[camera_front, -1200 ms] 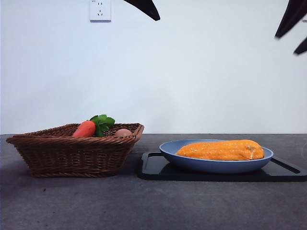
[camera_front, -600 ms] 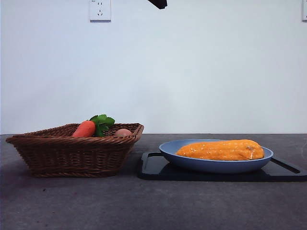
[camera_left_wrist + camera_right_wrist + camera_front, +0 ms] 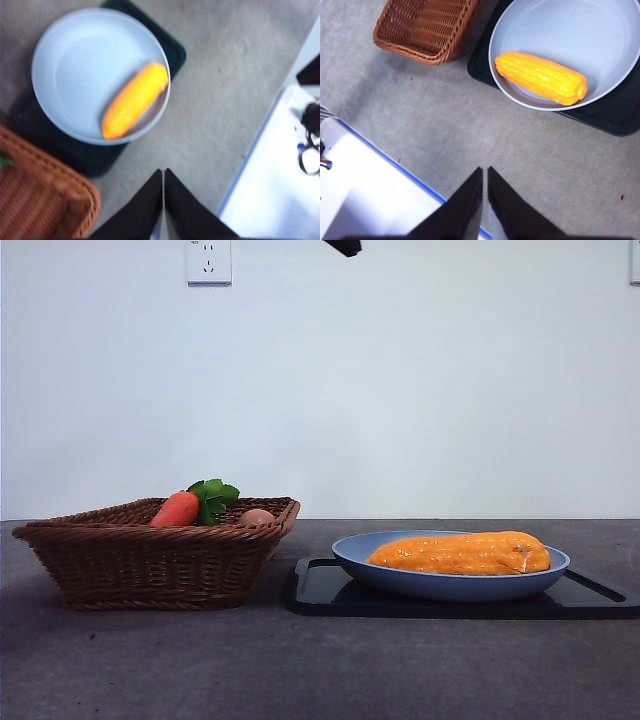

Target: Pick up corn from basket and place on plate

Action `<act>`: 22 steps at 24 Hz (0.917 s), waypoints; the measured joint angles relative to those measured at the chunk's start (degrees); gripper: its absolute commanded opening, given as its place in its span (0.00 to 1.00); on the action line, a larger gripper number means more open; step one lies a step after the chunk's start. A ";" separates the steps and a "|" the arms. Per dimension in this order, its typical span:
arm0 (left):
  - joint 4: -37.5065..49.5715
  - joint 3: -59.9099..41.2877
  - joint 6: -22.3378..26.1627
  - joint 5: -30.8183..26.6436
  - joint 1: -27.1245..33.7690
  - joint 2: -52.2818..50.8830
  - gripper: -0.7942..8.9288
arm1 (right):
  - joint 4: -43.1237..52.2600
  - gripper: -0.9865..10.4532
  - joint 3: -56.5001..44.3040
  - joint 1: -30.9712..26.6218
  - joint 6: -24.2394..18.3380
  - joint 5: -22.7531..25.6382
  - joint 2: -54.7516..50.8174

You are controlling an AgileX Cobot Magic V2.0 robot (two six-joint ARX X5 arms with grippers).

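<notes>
The orange-yellow corn (image 3: 462,553) lies lengthwise in the light-blue plate (image 3: 350,552), near the plate's front rim; it also shows as corn (image 3: 541,77) in plate (image 3: 560,25) and, blurred, as corn (image 3: 135,100) in plate (image 3: 75,65). The brown wicker basket (image 3: 150,560) stands left of the plate; no corn shows in it. My left gripper (image 3: 163,172) and right gripper (image 3: 484,171) both hover high above the table, shut and holding nothing. One black arm tip (image 3: 345,246) pokes in at the top edge of the front view.
In the basket lie a red-orange carrot with green leaves (image 3: 190,505) and a pale round item (image 3: 256,517). The plate rests on a flat black tray (image 3: 320,590). The table's white, blue-edged border (image 3: 370,190) lies below the grippers.
The dark arm at the top right has risen out of the front view. The arm tip at top centre has pulled up and shifted slightly right. Corn, plate and basket have stayed put.
</notes>
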 measured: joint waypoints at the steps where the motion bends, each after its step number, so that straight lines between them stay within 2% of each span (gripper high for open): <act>1: 1.14 0.00 0.02 0.00 0.00 0.00 0.09 | 0.00 0.09 0.00 0.02 0.00 -0.02 0.00; 9: 14.34 0.00 0.15 0.00 0.00 0.00 0.09 | 0.00 0.09 0.00 0.00 0.00 0.00 0.00; 13: 17.97 0.00 0.55 0.00 0.48 0.00 0.09 | 0.00 0.09 0.00 0.00 0.00 0.00 0.00; 18: 24.65 0.00 2.03 -0.02 4.07 -0.50 0.09 | 0.00 0.09 0.00 0.00 0.00 -0.02 0.00; 22: 26.21 0.00 3.39 -0.13 7.76 -4.20 0.09 | 0.00 0.09 0.00 0.00 0.00 0.00 0.00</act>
